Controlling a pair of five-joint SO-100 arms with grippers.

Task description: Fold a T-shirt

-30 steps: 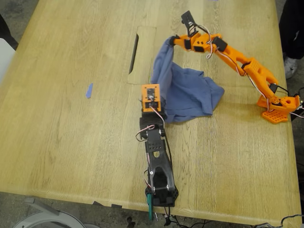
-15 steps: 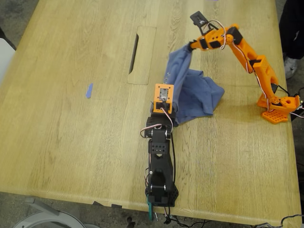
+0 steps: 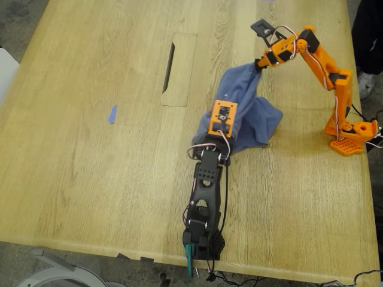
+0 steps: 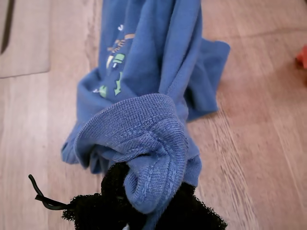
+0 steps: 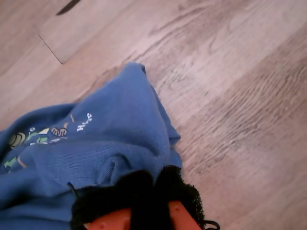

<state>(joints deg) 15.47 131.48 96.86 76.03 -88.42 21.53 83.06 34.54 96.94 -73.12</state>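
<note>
- My first gripper (image 4: pixel 144 206) is clamped on a bunched fold of the T-shirt (image 4: pixel 153 62). The ribbed, stitched band of the cloth bulges out from between its black foam-covered jaws.
- My second gripper (image 5: pixel 148 191) is also closed on the cloth. A soft ridge of blue knit rises straight out of its black padded jaws, which sit on orange plastic.
- The T-shirt hangs as a long, slack, crumpled band between my two grippers, held up at both ends. Its long axis runs from one grip to the other, on a slant across the exterior view.
- Beyond my first gripper, the lower folds spill onto the table (image 3: pixel 90 149) in a rumpled heap to one side of the stretched band.
- The fabric is matte slate-blue cotton jersey with a fine knit. A small yellow-green print and pale lettering show on the face between the grips.
- The table is pale wood with a long straight grain. Ahead of both grippers it has a rectangular inset panel (image 3: pixel 179 72) with a dark slot.
</note>
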